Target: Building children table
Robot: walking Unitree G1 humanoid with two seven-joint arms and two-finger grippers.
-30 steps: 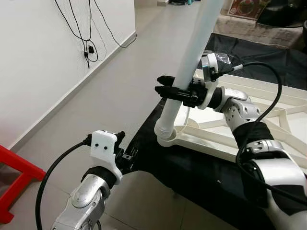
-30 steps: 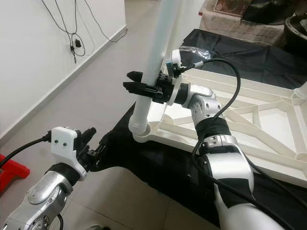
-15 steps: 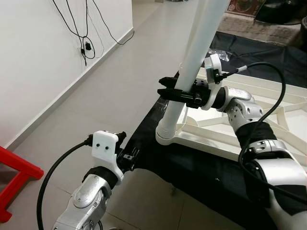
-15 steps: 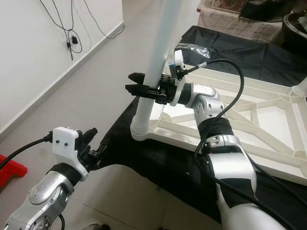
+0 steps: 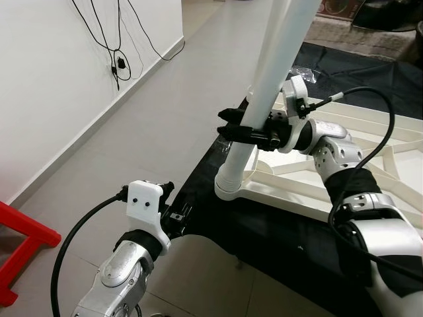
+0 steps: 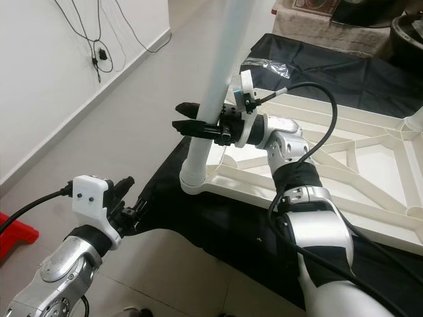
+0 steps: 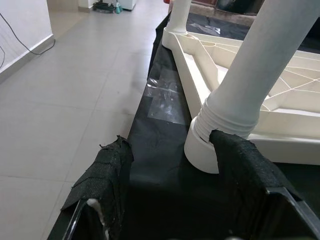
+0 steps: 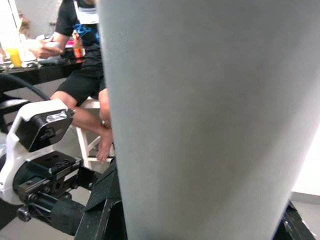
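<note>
Right gripper (image 5: 232, 130), jaws clenched on white table leg (image 5: 264, 92), now leaning slightly more to the right in tabletop (image 6: 370, 191) corner socket; left gripper (image 7: 170, 165) released.

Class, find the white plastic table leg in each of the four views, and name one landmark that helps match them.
Left eye: top centre, slanting down to the corner, white plastic table leg.
Right eye: upper centre.
Left wrist: upper right.
Right wrist: across the middle.
Landmark: round corner socket.
</note>
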